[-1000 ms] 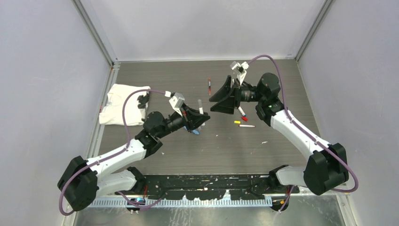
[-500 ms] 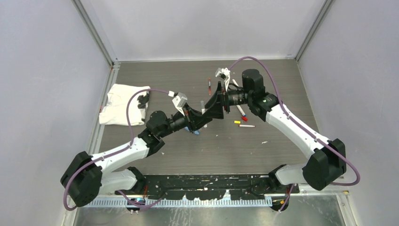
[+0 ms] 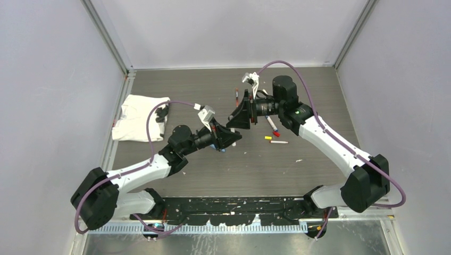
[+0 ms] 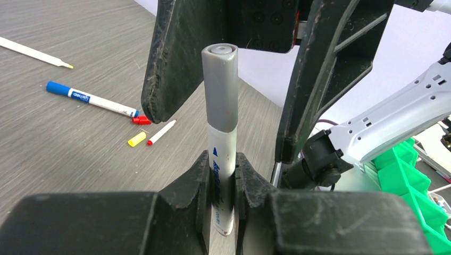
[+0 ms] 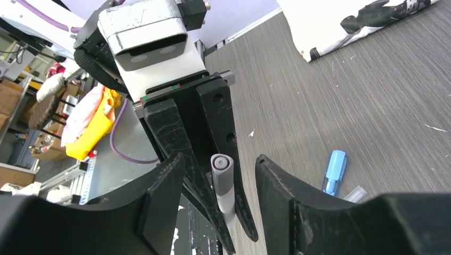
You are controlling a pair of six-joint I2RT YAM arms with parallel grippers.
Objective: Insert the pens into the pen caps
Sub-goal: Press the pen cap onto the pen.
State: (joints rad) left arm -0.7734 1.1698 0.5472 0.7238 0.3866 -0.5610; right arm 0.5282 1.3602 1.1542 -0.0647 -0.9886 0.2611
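My left gripper (image 4: 220, 159) is shut on a white-barrelled pen (image 4: 219, 154) and holds it up off the table, with a grey cap (image 4: 220, 87) on its far end. My right gripper (image 5: 220, 164) is open and faces it. Its fingers (image 4: 170, 58) stand on either side of the grey cap (image 5: 222, 175) without touching it. In the top view the two grippers meet at mid-table, left (image 3: 230, 137) and right (image 3: 237, 114). Loose on the table lie a blue-ended pen (image 4: 90, 99), a red cap (image 4: 141, 120), a yellow cap (image 4: 136, 139) and a red-tipped pen (image 4: 161, 132).
A white cloth (image 3: 139, 118) lies at the left. A light-blue oblong piece (image 5: 334, 171) and a clear cap (image 5: 355, 193) lie under the grippers. Another pen (image 3: 236, 96) lies farther back. A thin yellow-tipped pen (image 4: 34, 52) lies apart from the others.
My right arm has swung left and lower until its open fingers straddle the capped end of the held pen. My left gripper has shifted slightly right, still holding the pen.
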